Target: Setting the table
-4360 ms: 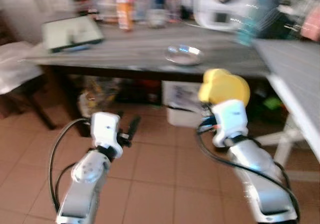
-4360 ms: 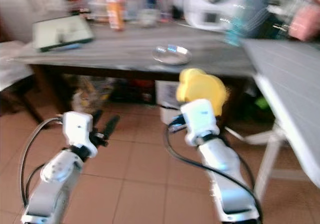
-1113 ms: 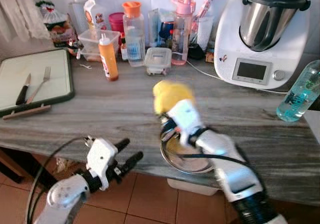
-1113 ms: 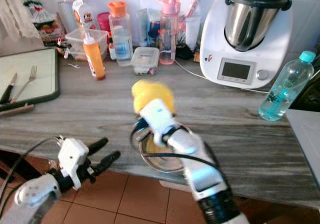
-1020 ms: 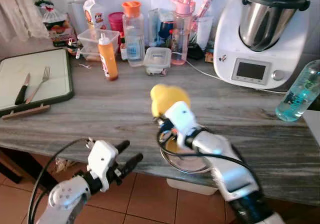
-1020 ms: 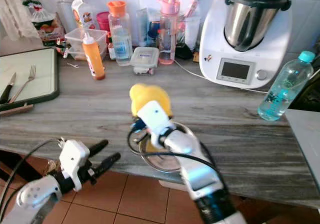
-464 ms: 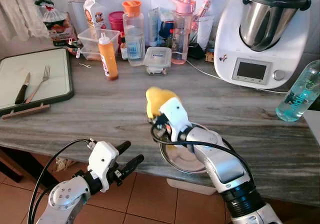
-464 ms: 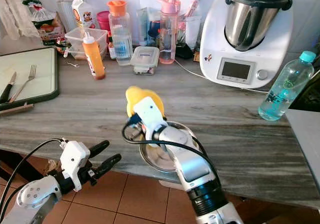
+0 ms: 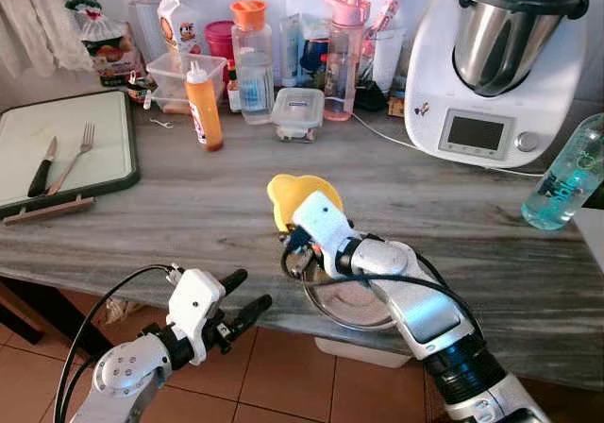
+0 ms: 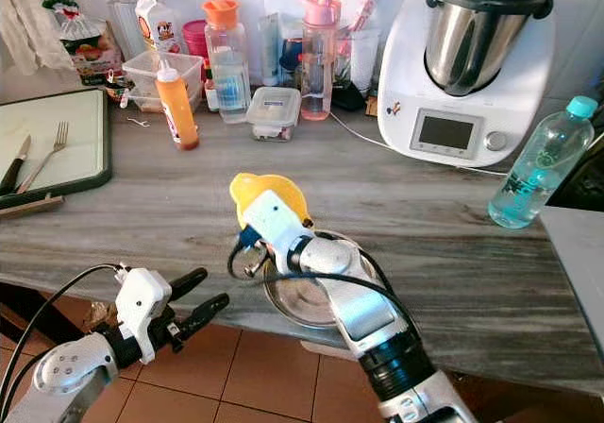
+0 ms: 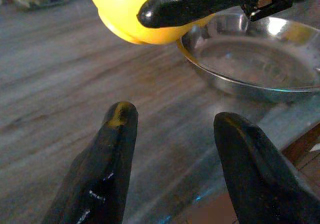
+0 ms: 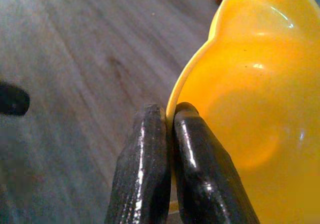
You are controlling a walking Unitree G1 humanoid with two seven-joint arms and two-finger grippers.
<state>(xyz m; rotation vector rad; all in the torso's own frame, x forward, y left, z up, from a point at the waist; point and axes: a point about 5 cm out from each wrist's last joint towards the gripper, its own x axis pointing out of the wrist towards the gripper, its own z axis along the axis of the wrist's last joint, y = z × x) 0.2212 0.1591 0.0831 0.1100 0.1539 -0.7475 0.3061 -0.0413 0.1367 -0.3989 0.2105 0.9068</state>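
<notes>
A yellow bowl (image 9: 304, 197) is held by its rim between the closed fingers (image 12: 165, 174) of the right gripper (image 12: 166, 115), one finger inside the rim and one outside. The bowl is tilted and is carried above the grey counter (image 9: 189, 206), just past the rim of a steel dish (image 9: 354, 302) at about eleven o'clock from that dish. The dish sits near the counter's front edge, under the right forearm.

The left gripper (image 9: 247, 302) is held low over the counter edge, at about seven o'clock from the bowl, with its two fingers (image 11: 107, 154) spread apart and nothing between them. In the left wrist view the bowl and the dish are seen beyond those fingers.

At nine o'clock on the counter a green tray (image 9: 90, 154) is seen, with a knife (image 9: 42, 166) and a fork (image 9: 75, 154) lying side by side on it. Toward twelve o'clock, along the tiled wall, bottles and tubs are gathered, among them an orange sauce bottle (image 9: 203, 107) and a pink bottle (image 9: 342, 57). At two o'clock a white kitchen machine (image 9: 500, 64) stands, and at three o'clock a blue water bottle (image 9: 568, 173).
</notes>
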